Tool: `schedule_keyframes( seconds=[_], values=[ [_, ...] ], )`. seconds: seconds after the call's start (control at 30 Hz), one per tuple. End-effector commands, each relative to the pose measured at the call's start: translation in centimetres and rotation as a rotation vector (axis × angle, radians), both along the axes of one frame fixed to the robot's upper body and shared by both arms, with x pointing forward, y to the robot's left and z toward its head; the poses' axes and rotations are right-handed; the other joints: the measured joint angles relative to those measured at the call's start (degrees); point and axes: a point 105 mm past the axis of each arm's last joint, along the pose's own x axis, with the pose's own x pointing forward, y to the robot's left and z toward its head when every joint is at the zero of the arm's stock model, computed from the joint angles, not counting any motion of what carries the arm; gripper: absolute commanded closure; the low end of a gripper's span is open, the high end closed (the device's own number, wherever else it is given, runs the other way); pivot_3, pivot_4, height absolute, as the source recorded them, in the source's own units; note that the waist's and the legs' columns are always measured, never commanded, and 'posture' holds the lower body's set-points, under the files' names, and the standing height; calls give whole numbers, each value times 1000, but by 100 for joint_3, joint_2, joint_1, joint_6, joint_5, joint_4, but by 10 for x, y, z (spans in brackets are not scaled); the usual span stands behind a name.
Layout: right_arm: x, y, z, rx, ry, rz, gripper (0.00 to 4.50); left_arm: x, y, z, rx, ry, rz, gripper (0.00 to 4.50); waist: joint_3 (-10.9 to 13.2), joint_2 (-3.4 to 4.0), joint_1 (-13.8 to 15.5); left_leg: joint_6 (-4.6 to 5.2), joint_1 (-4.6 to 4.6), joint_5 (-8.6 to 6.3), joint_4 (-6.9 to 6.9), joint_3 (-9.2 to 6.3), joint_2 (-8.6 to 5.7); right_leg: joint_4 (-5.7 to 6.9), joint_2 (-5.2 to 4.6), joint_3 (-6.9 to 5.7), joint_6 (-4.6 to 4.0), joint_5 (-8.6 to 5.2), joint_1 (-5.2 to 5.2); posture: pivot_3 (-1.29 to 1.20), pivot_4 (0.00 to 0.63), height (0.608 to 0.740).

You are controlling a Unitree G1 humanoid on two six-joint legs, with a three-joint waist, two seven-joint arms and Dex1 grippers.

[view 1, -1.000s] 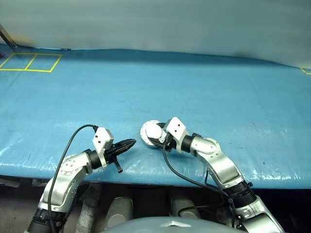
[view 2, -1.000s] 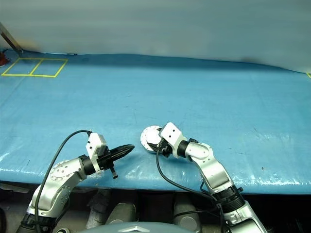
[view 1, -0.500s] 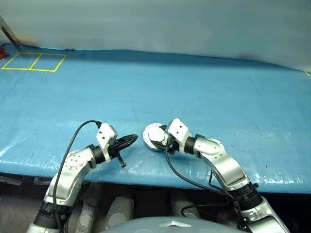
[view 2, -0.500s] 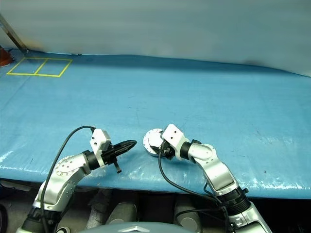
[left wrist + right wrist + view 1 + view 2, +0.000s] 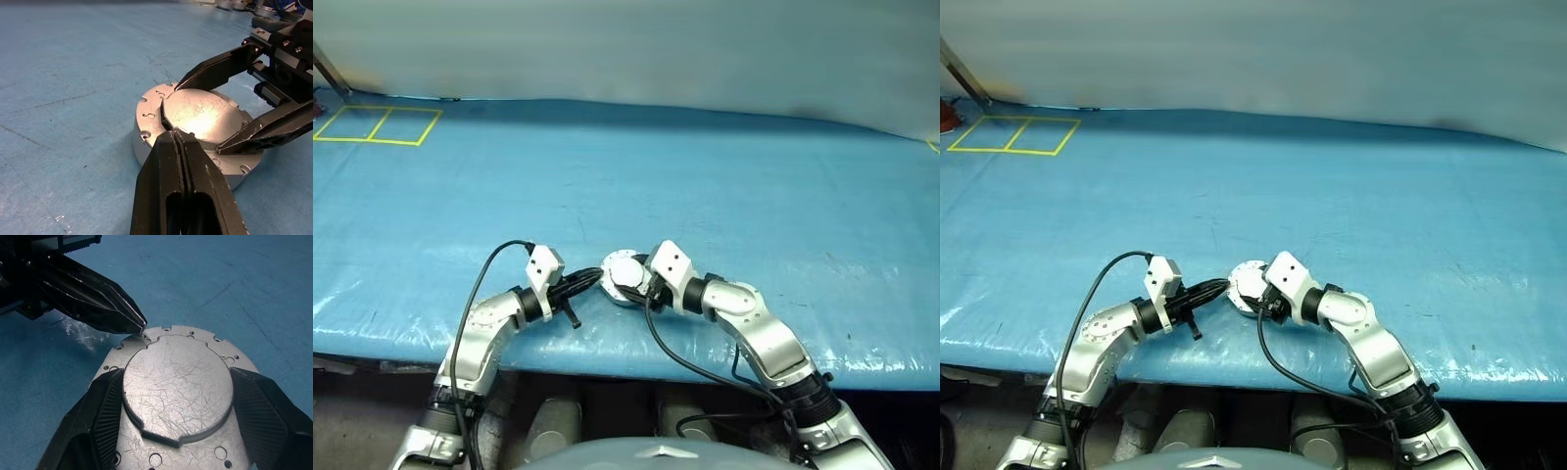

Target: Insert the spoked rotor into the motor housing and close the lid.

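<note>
Lid: shut over housing; windings and any rotor inside hidden. Housing's near edge cut off at 6 o'clock in right wrist view. Right gripper: finger roots cut off at 6 o'clock. Contact of left gripper tips with lid: cannot tell.

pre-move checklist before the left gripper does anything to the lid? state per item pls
1. Lid down flat on the motor housing: ok, it lies flat with no gap visible at the edge.
2. Right gripper bracing the part: ok, one finger on each side of the lid.
3. Left gripper shut: ok, fingers pressed together into one point.
4. Left tip position: ok, right at the lid's edge by the notch; actual contact cannot tell.
5. Spoked rotor seated inside: cannot tell, the lid covers the interior.
6. Housing flat on the blue table cover: ok.
</note>
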Motion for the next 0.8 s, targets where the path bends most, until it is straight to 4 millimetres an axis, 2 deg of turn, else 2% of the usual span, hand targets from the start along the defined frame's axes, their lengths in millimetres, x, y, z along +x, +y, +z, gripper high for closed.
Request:
schedule_keyframes(
  seconds=[0.03, 0.43, 0.63, 0.8],
  values=[
    [-8, -8, -30, -61, 112, -33, 1474, 1, -11, 3, -9, -27, -46, 4485, -1, -3, 3, -1, 0, 0, 0, 0, 0, -1, 0, 0, 0, 0, 0, 0, 150, 740],
    [-9, -10, -31, -67, 108, -47, 1474, 7, -18, -9, 25, -20, -73, 4485, -12, -3, 52, -8, 13, 7, 9, -6, -2, -1, -1, -4, 23, -12, 23, 0, 150, 740],
    [-8, -9, -28, -47, 107, -53, 1474, 6, -14, -27, 170, -39, -102, 4485, -34, -1, 81, -9, 15, 7, 10, -9, -2, -2, -1, -6, 24, -12, 25, 0, 150, 740],
    [-6, -8, -17, -4, 82, -59, 1474, 7, -15, -30, 205, -70, -111, 4485, -50, 2, 96, -9, 20, 7, 10, -9, -3, -5, -2, -7, 25, -12, 26, 0, 150, 740]
  ],
)
